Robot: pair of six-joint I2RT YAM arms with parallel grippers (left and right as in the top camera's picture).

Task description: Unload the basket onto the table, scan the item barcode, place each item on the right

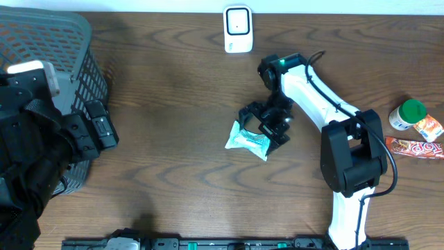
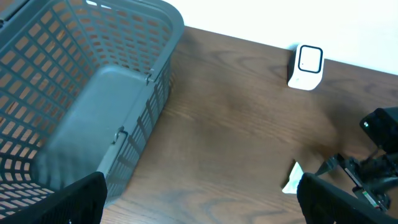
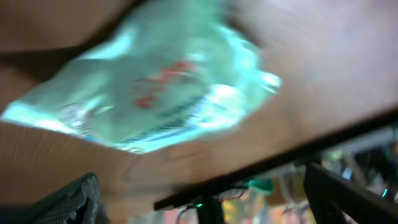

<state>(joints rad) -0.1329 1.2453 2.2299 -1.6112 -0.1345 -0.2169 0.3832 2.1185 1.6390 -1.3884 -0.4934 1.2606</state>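
Looking along your right gripper [image 1: 266,125], you find its jaws spread wide, the teal packet [image 3: 155,87] lying ungripped on the table [image 1: 173,104] directly beneath; your left gripper [image 2: 202,202] hangs parted and empty, basket [image 2: 124,37] just ahead.

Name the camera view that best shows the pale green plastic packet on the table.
Overhead: the pale green plastic packet lies sharp and nearly whole on the wooden table. The right wrist view has the packet close but blurred, print unreadable. The left wrist view catches only a pale corner.
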